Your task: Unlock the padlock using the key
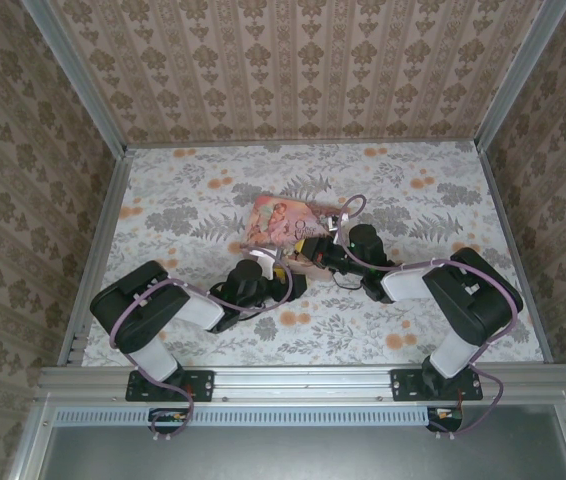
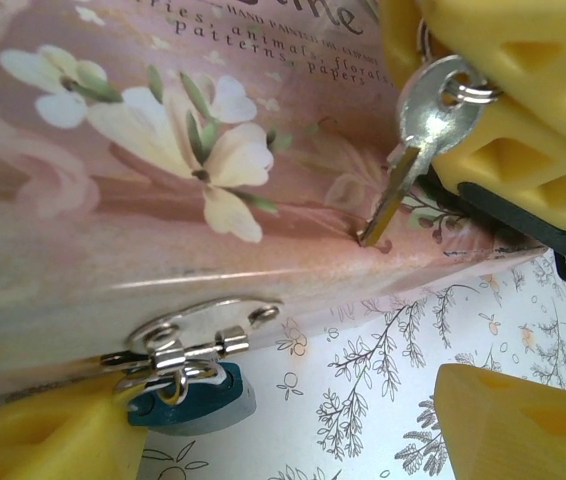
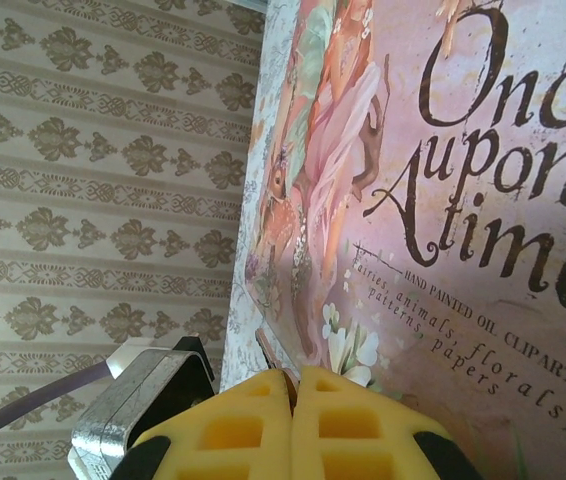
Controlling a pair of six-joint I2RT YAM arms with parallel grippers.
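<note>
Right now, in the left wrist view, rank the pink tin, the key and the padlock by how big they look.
1. The pink tin, by far the largest.
2 and 3. The key and the padlock look about alike. The padlock is partly covered, so I won't rank them.

A robot test cell, of the kind kept in a lab, is shown. An enclosure is formed by an aluminium frame (image 1: 303, 380) and flat walls (image 1: 293, 60) papered in a damask pattern. The table (image 1: 443, 190) is covered with a floral printed sheet. A left arm (image 1: 148, 305) and a right arm (image 1: 463, 290) are bolted to the near rail.
</note>
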